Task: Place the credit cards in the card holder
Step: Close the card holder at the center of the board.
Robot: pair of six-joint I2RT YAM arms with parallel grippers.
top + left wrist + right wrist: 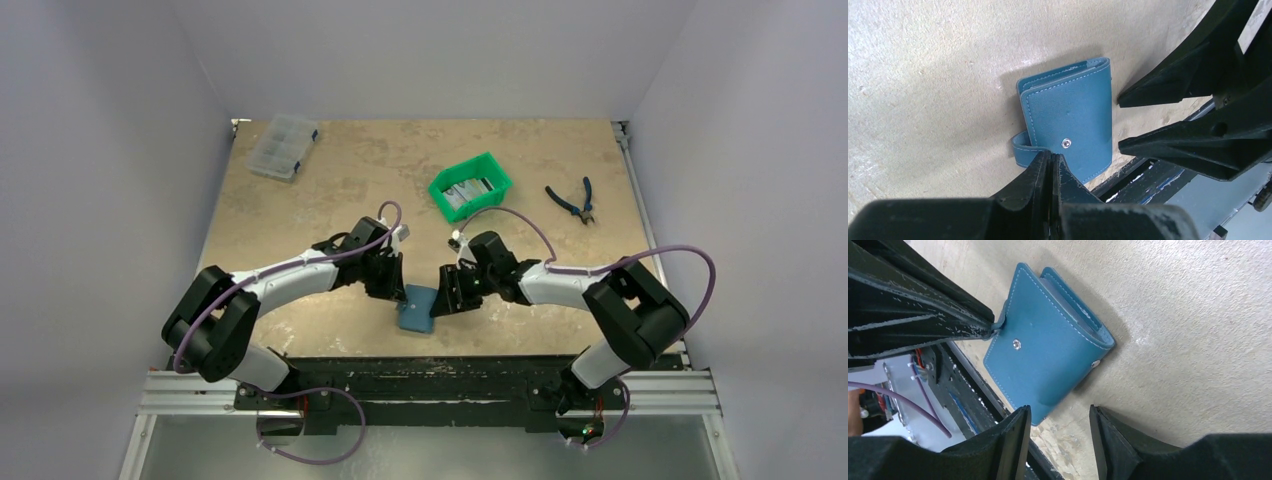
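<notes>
Top external view: on the table (300,200), the green bin (500,184) farther back holds the cards (468,190), while at the near edge the folded teal holder (416,310) lies flat, its strap (1020,150) pinched by the left gripper (1050,159), the right gripper (1060,414) spread just beside it.

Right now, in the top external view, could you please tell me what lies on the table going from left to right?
clear compartment box → teal card holder → green bin with the credit cards in it → blue-handled pliers
</notes>
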